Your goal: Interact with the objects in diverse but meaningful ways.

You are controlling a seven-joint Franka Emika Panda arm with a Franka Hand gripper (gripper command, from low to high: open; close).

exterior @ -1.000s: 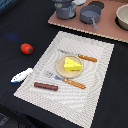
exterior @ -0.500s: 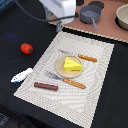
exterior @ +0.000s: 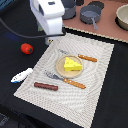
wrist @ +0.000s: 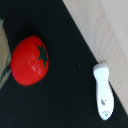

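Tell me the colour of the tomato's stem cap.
Dark green, on the red tomato; clearest in the wrist view.

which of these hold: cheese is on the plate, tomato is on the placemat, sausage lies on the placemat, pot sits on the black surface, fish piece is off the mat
1. The yellow cheese wedge sits on the round tan plate. True.
2. The red tomato rests on the striped beige placemat. False: it lies on the black surface beside the mat.
3. The brown sausage lies on the placemat. True.
4. The grey two-handled pot sits on the black surface. False: it is on the pinkish surface beyond the mat.
5. The white-and-blue fish-like piece is off the mat. True.
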